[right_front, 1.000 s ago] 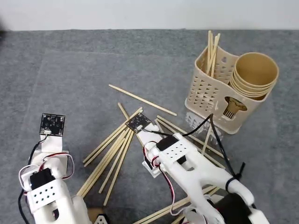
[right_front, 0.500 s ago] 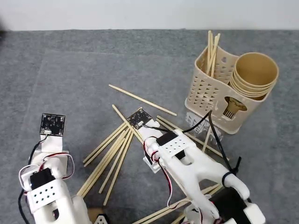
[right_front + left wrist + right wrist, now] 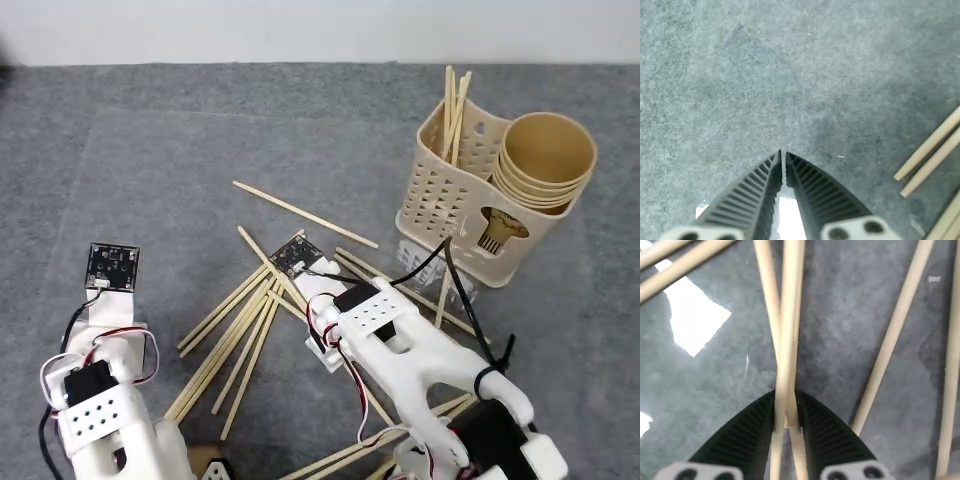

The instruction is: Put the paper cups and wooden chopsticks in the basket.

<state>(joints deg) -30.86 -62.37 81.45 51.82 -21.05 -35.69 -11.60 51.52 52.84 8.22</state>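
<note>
In the right wrist view my right gripper (image 3: pixel 786 395) is shut at two crossed wooden chopsticks (image 3: pixel 789 320) lying on the grey mat. From above, this gripper (image 3: pixel 303 278) sits amid several loose chopsticks (image 3: pixel 238 328) at the table's middle. The beige basket (image 3: pixel 447 200) stands at the back right. It holds a stack of paper cups (image 3: pixel 546 157) and a few upright chopsticks (image 3: pixel 454 108). My left gripper (image 3: pixel 783 154) is shut on nothing over bare mat at the near left (image 3: pixel 111 268), with two chopstick ends (image 3: pixel 930 160) off to its side.
One chopstick (image 3: pixel 305 215) lies alone between the pile and the basket. More chopsticks (image 3: pixel 420 295) lie beside the right arm toward the basket, and some (image 3: pixel 340 455) near the front edge. The far left of the grey mat (image 3: pixel 150 150) is open.
My right arm has shifted a little left and toward the front. A chopstick under its gripper has swung and now sticks out farther to the back left. The left arm has kept still.
</note>
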